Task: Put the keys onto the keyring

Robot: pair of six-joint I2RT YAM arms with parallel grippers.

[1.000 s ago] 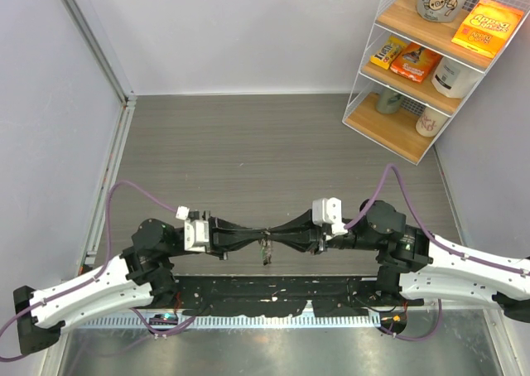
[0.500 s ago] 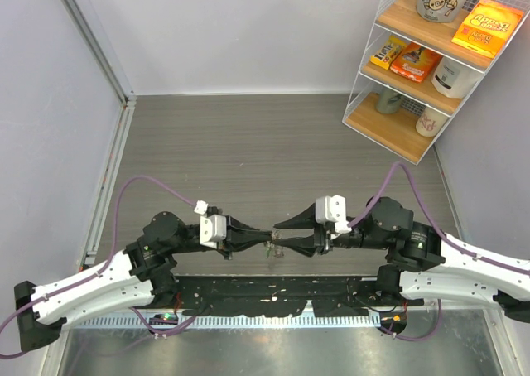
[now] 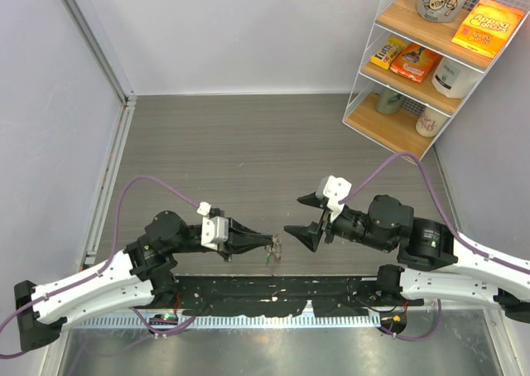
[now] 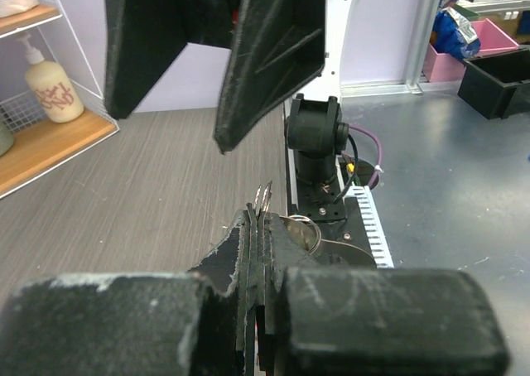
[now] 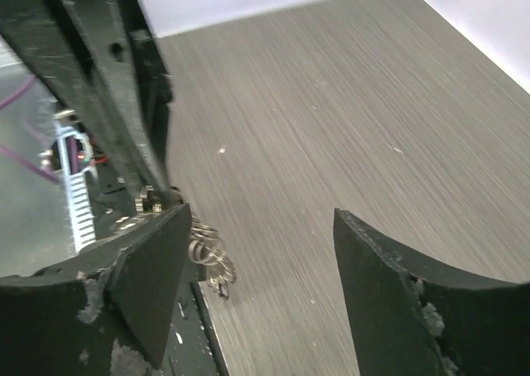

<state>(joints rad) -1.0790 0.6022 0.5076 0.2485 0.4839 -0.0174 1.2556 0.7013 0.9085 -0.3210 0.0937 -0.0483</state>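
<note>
Right gripper (image 3: 294,214) spreading wide, backing off; left gripper (image 3: 267,242) pinching keyring (image 5: 205,250) by near edge of table (image 3: 248,144), keys (image 3: 269,258) dangling, threading seemingly done.

Overhead rear view, wrist close-ups sharing keyring (image 5: 207,254)

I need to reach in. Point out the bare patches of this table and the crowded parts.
Bare: the wide stretch of table from the back wall down to mid-table, left of the shelf rack. Crowded: the near edge, where the left claw pinches the keyring facing the open right claw.
</note>
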